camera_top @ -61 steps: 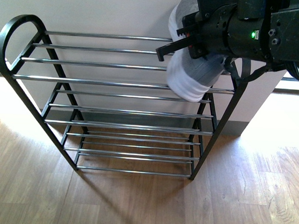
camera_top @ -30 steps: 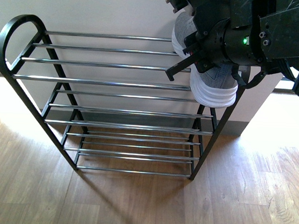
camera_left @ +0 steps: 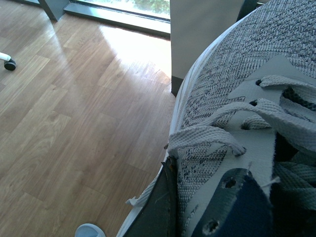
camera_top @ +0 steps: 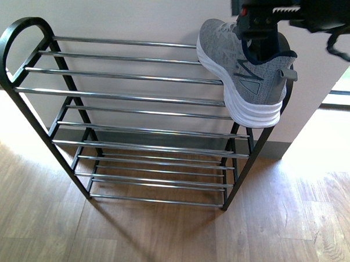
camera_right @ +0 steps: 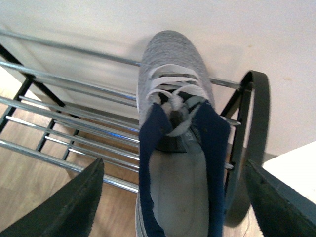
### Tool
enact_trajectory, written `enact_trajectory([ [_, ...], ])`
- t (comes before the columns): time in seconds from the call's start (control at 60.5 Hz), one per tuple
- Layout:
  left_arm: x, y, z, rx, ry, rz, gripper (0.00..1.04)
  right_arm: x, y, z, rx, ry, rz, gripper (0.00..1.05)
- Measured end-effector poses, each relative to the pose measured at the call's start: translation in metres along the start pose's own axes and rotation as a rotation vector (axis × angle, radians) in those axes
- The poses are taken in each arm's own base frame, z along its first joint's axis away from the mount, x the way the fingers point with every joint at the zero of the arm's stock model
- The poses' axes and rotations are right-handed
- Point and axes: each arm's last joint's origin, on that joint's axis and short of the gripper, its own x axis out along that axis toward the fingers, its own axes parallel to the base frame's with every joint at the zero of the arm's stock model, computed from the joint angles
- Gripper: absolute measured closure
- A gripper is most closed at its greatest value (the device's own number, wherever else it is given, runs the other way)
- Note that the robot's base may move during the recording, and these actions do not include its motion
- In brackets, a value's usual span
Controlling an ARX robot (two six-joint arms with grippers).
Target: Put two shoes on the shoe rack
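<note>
Front view: grey knit sneaker (camera_top: 247,76) on chrome-barred rack (camera_top: 26,21).

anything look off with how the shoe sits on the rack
The grey knit sneaker with white sole lies on the top tier of the black metal shoe rack, at its right end, with its heel overhanging the front bar. It looks somewhat precarious.

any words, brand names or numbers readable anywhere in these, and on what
No readable text in any view.
The shoe on the rack bears only a dark angular side mark, a shape rather than legible letters.
The second shoe, close up in the left wrist view, shows no lettering.
</note>
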Motion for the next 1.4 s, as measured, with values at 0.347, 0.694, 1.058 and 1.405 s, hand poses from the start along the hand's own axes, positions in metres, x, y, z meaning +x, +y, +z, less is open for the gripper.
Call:
enact_trajectory([
  [0.347,0.000,0.000,0.000,0.000,0.000,0.000,1.03,-0.044,-0.034,-0.037,0.051,-0.481,-0.231,0.44],
  [0.694,0.000,0.000,0.000,0.000,0.000,0.000,1.03,-0.105,-0.061,-0.082,0.039,-0.530,-0.241,1.00],
  [1.058,0.000,0.000,0.000,0.000,0.000,0.001,1.03,-0.142,-0.071,-0.119,0.039,-0.546,-0.251,1.03],
  [1.405,0.000,0.000,0.000,0.000,0.000,0.001,1.03,-0.167,-0.080,-0.138,0.042,-0.529,-0.255,1.03],
])
